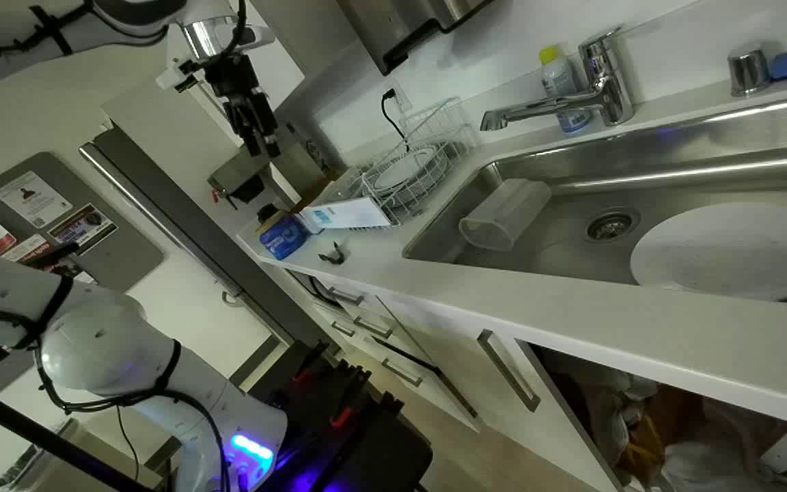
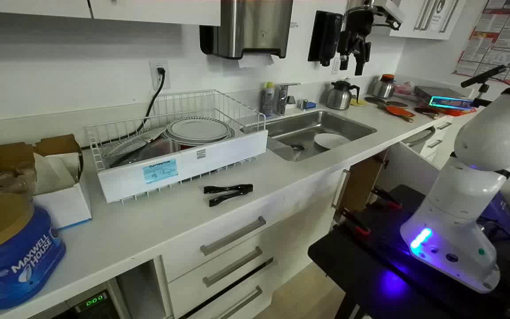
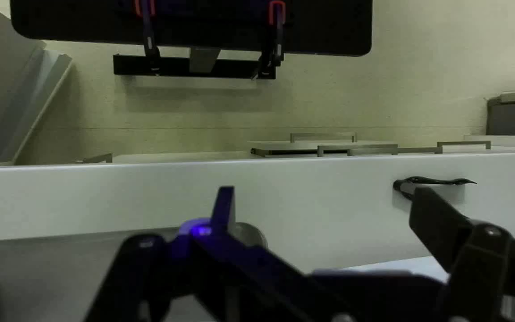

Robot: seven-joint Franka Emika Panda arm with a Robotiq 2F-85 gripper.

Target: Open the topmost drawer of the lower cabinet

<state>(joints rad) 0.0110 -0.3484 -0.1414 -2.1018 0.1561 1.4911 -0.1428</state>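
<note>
White wall (image 2: 82,66) rises behind. At seven o'clock from my hand (image 2: 352,62), spread apart and empty, in an exterior view sits the closed topmost drawer (image 2: 221,249) of the lower cabinet (image 2: 228,280). I expect a light slide and a rigid, perhaps slippery bar handle (image 2: 233,236), best gripped mid-length.

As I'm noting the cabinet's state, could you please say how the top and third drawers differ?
The top drawer looks shut; the third drawer stands slightly out, with a dark gap above. The top drawer sits right under the counter; the third drawer, lower. Both are white with bar handles.
</note>
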